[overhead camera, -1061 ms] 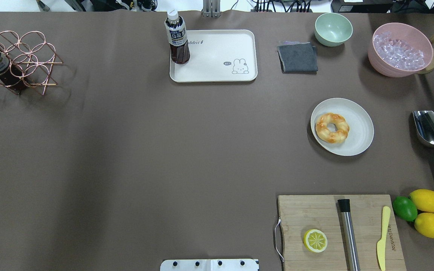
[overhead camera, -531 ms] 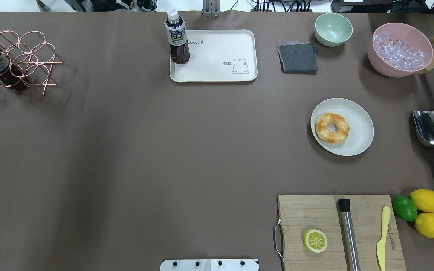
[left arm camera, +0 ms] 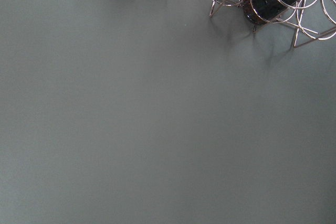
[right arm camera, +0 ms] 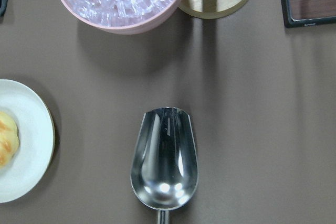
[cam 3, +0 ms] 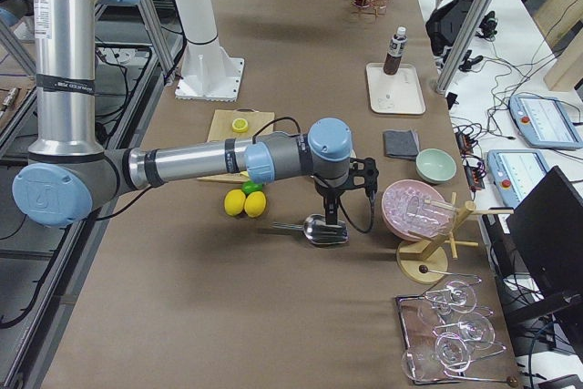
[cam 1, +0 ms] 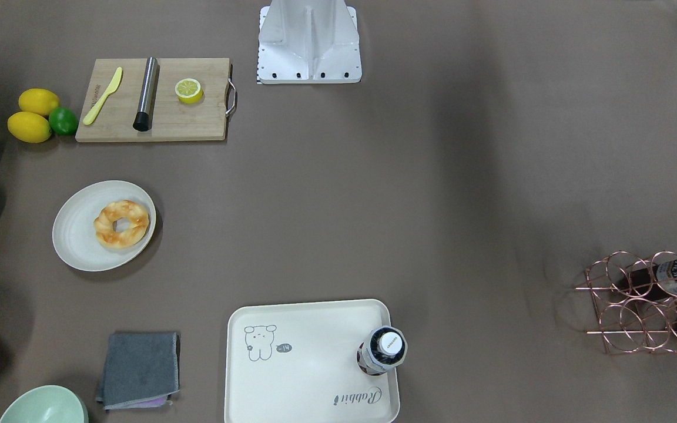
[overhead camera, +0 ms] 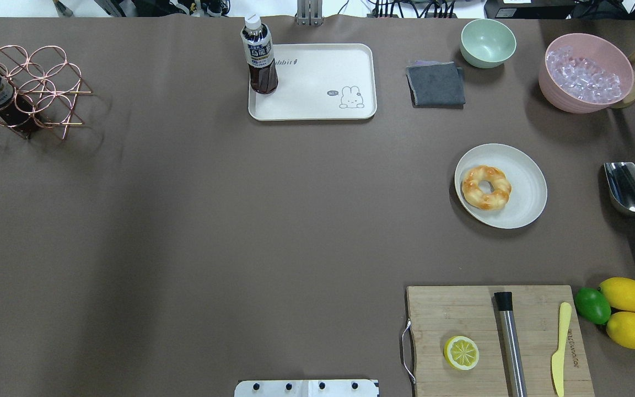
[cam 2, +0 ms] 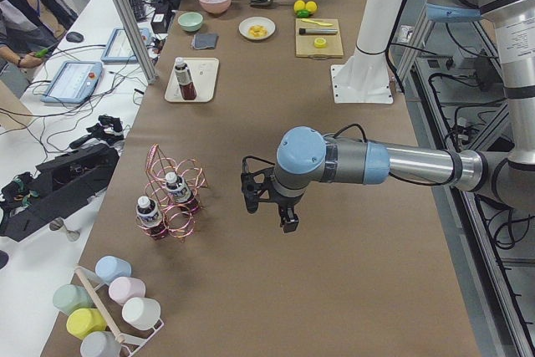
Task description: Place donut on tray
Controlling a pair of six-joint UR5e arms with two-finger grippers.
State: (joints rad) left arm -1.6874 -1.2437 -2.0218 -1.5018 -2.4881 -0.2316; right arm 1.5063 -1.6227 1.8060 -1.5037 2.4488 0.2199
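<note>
The donut (overhead camera: 485, 187) is golden with orange-brown glaze and lies on a round off-white plate (overhead camera: 528, 190) at the table's right. It also shows in the front view (cam 1: 121, 223), and its edge shows in the right wrist view (right arm camera: 6, 137). The cream tray (overhead camera: 323, 94) with the grey animal drawing lies at the far middle, and a tea bottle (overhead camera: 259, 55) stands on its left corner. My left gripper (cam 2: 267, 202) hovers over bare table near the wire rack. My right gripper (cam 3: 332, 214) hovers above the metal scoop. Both show only in side views, so I cannot tell if they are open or shut.
A metal scoop (overhead camera: 629, 190) lies right of the plate. A pink bowl of ice (overhead camera: 587, 71), a green bowl (overhead camera: 487, 43) and a grey cloth (overhead camera: 436, 84) sit at the far right. A cutting board (overhead camera: 461, 314) holds a lemon half, a metal rod and a knife. A copper bottle rack (overhead camera: 25, 88) stands far left.
</note>
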